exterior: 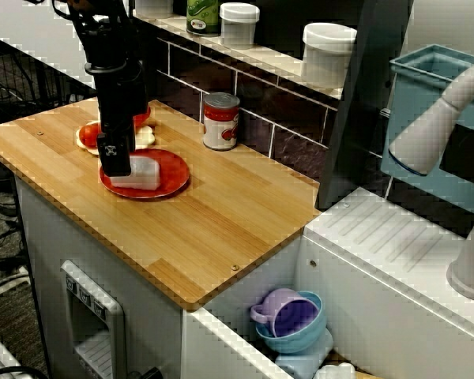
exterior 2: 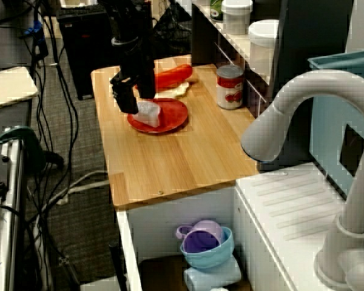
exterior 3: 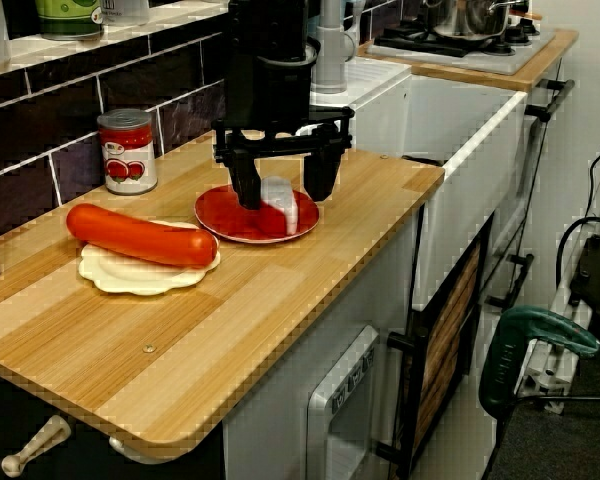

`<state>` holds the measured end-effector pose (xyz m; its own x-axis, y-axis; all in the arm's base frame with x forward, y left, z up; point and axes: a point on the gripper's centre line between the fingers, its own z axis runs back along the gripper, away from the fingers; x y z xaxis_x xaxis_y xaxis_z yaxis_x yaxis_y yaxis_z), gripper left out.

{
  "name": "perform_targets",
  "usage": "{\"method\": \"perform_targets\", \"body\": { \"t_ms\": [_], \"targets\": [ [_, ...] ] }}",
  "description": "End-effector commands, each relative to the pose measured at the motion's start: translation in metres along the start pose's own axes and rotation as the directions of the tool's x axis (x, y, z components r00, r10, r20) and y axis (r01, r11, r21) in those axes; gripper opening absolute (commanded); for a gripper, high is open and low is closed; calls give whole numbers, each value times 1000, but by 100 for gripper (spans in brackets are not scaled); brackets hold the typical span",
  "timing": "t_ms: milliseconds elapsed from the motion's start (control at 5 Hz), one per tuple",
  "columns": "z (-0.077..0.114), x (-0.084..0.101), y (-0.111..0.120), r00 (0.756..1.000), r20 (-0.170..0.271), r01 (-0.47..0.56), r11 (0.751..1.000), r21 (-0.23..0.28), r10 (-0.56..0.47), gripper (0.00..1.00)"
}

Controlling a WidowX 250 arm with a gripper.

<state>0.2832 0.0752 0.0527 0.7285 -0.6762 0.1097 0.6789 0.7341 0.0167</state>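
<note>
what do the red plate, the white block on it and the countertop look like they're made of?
red plate: likely plastic, glossy; flat even colour, soft highlights along the rim.
white block: smooth, faintly translucent in the side view; probably plastic or soft foam, can't tell which.
countertop: wood or bamboo, possibly a laminate copy; fine parallel grain strips, satin sheen.

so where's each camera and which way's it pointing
High view: up front by the white sink, looking down on the wooden counter; black arm and hand show.
Tap view: behind the grey tap, looking back along the counter; arm and hand show.
Low view: at the counter's opposite end, facing the sink; wrist and hand show.
All share the round red plate.
</note>
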Motion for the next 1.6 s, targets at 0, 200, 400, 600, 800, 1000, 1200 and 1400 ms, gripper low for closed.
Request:
{"method": "perform_targets", "body": {
  "t_ms": [0,200,400,600,800,1000,1200,1400],
  "targets": [
    [0,0,0,1000,0,0,1000,0,0,100],
    [7,0,1,1000,6,16,1000,-24,-16,100],
    [15,-2,5,1000,16,8,999,-31,-7,100],
    [22,-8,12,1000,23,11,999,-32,-10,100],
    [24,-15,19,1000,24,-7,999,-31,8,100],
    [18,-26,27,1000,9,13,1000,-1,-13,100],
    [6,-35,34,999,-3,50,998,32,-50,100],
    [2,-37,39,997,-15,77,996,51,-76,100]
  ]
}}
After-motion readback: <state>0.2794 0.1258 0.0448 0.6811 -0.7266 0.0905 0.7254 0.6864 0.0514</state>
